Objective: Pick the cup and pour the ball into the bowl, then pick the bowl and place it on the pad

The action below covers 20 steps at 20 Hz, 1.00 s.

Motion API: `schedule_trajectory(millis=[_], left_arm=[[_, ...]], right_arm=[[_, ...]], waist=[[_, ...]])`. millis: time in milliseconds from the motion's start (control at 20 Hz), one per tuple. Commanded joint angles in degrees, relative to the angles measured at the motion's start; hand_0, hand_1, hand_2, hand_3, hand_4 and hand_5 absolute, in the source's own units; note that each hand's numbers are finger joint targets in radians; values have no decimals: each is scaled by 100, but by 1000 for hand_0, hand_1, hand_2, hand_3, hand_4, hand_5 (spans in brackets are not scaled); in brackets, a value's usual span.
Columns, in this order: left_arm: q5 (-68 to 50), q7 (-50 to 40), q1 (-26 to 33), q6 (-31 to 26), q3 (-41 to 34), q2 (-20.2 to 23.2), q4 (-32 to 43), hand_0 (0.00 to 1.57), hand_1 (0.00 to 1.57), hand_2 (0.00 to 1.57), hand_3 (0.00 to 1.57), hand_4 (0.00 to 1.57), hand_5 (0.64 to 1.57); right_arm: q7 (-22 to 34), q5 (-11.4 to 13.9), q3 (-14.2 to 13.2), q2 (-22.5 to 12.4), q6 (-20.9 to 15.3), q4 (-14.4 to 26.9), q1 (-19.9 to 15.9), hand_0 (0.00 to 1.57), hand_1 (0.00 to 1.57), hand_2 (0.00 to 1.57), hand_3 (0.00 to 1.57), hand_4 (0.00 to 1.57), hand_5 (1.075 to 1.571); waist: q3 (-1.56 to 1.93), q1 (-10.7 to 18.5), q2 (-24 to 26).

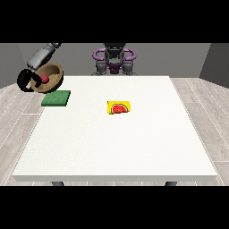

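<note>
We see the robot hand (27,80) at the view's left grasping the wooden bowl (50,76), red ball (45,78) inside, held tilted beyond the bench (116,143) edge; we judge it should level out and lower squarely onto the green pad (56,98)

The bowl (48,77) is in the air at the view's left, above the far left corner of the table (116,147), held tilted in the hand (27,80) there. A ball (45,78) sits inside it. Just before it, the pad (56,98) lies on the table. The cup (119,107) lies to the pad's right, well apart.
</note>
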<state>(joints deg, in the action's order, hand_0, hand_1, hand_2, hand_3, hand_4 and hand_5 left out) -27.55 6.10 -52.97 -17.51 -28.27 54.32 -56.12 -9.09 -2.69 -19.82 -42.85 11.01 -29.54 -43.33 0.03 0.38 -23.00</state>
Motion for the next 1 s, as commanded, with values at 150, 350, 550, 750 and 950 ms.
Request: schedule_trajectory(millis=[150, 350, 550, 750, 950], left_arm=[[39, -19, -64, -40, 116, 48, 160, 0, 0, 0, 0, 0, 1530], [-13, -4, -42, 66, 93, -12, -29, 0, 0, 0, 0, 0, 1523], [-71, 84, 67, 137, -51, 45, -45, 0, 0, 0, 0, 0, 1528], [-222, 5, 74, 21, -221, 299, -243, 0, 0, 0, 0, 0, 1518], [-235, -103, 161, 47, -116, 259, -389, 0, 0, 0, 0, 0, 1516]], right_arm=[[260, 362, 343, 204, -326, -91, -110, 1571, 1571, 1571, 1290, 1229, 1571], [212, -64, -34, 420, -162, 239, -145, 1571, 1571, 1571, 1282, 1157, 1570], [-156, -142, -112, 548, -58, 386, 131, 1571, 1571, 1571, 1256, 1063, 1569], [-25, -327, -627, -210, -576, 710, 137, 1534, 1534, 1521, 1280, 0, 1567], [233, -366, -596, -42, -619, 810, -105, 740, 740, 690, 1053, 0, 1538]], waist=[[1, 55, 155], [6, 86, 43], [5, -10, -52], [12, 87, -345], [5, 187, -217]])
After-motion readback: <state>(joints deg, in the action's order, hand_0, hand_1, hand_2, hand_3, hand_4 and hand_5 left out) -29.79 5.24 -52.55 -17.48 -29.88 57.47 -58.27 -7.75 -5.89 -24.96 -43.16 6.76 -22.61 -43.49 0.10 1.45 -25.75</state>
